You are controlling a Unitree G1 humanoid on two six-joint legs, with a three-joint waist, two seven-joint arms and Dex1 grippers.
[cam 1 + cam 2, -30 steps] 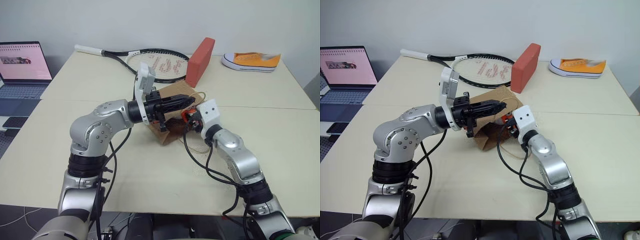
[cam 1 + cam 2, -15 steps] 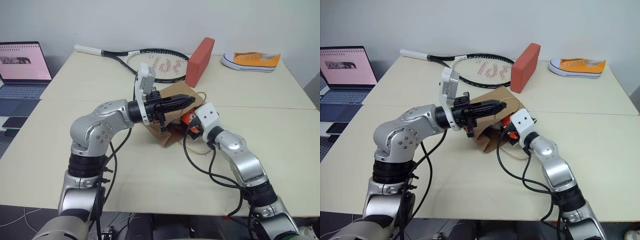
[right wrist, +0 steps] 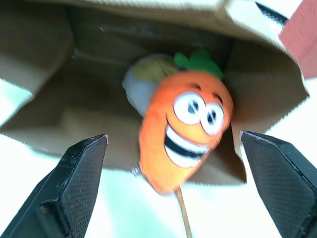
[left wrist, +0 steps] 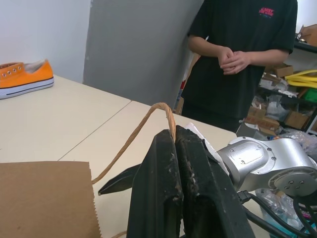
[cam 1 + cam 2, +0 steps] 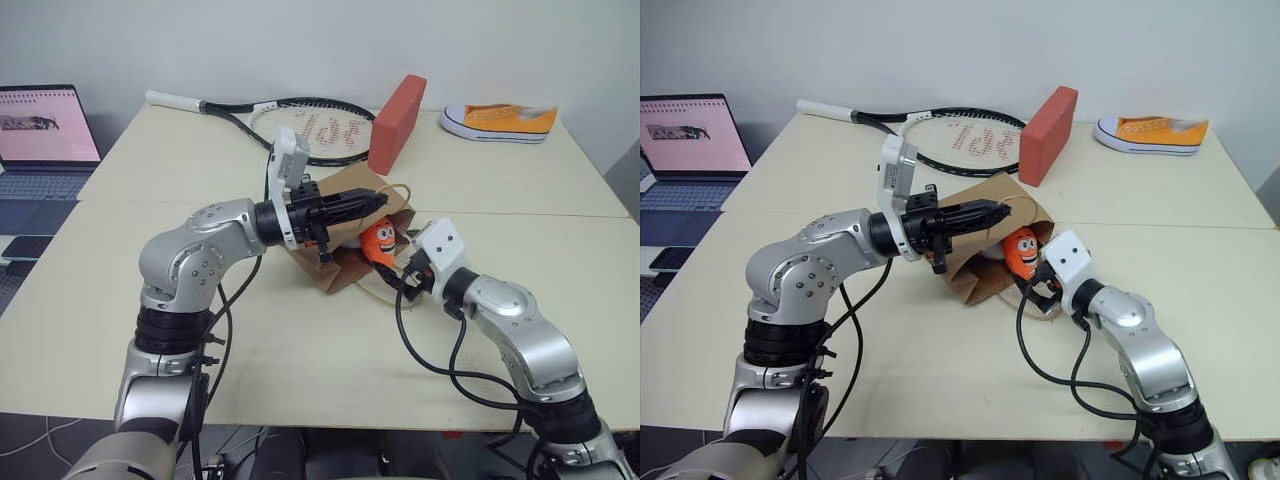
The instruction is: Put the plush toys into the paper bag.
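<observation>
Right gripper (image 5: 1039,289) pulled back from the paper bag (image 5: 975,265) mouth, fingers spread wide and empty. Carrot toy (image 5: 1020,252) released, lying in the bag's open mouth, tip poking out; white egg toy (image 3: 141,79) deeper inside. Left gripper (image 5: 368,203) clamped shut on a bag handle (image 4: 148,121), holding mouth open. Best to nudge the carrot fully in, keep handle lifted. Count: two toys, one bag, two handles.
</observation>
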